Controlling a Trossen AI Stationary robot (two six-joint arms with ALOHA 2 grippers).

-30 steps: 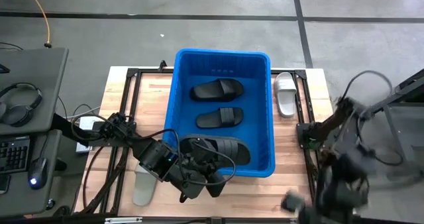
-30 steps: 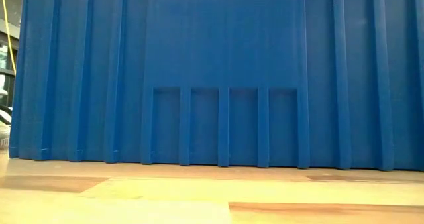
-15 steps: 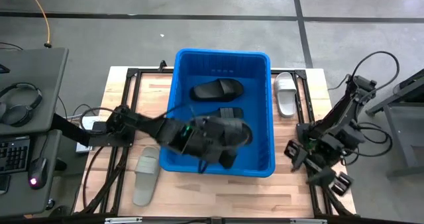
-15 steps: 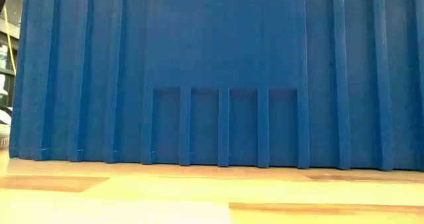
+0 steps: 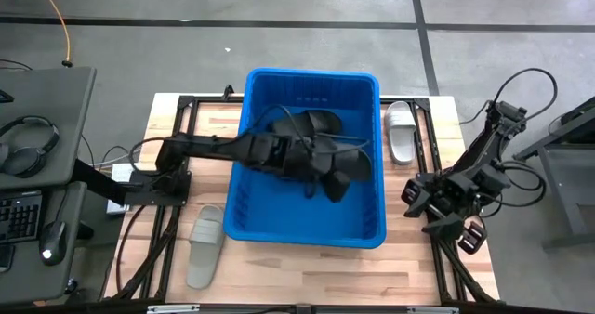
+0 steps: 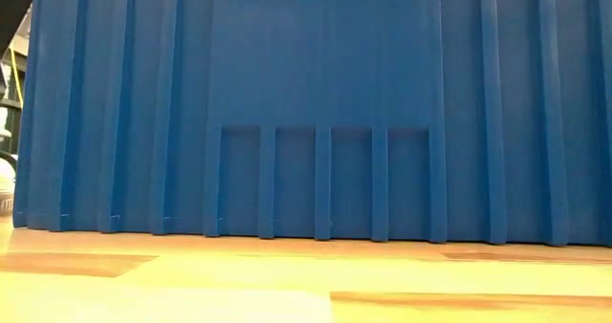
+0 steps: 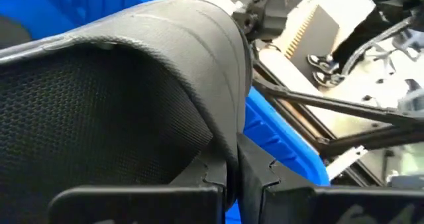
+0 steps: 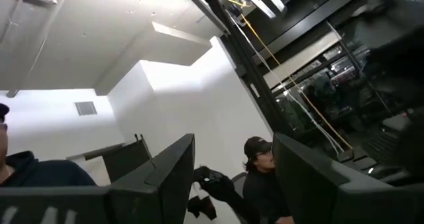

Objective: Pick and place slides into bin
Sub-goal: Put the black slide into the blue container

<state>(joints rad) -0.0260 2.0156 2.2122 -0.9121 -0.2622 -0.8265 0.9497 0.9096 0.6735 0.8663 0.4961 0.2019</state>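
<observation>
Wooden table: 1 bin, 3 black slides, 2 pale slides.

Bright-blue ribbed bin, black slides (one mesh-textured), white slide, grey slide

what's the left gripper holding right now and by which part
The left gripper is shut on a black slide, pinching the edge of its wide strap, over the blue bin. The right gripper is open and holds nothing.
</observation>
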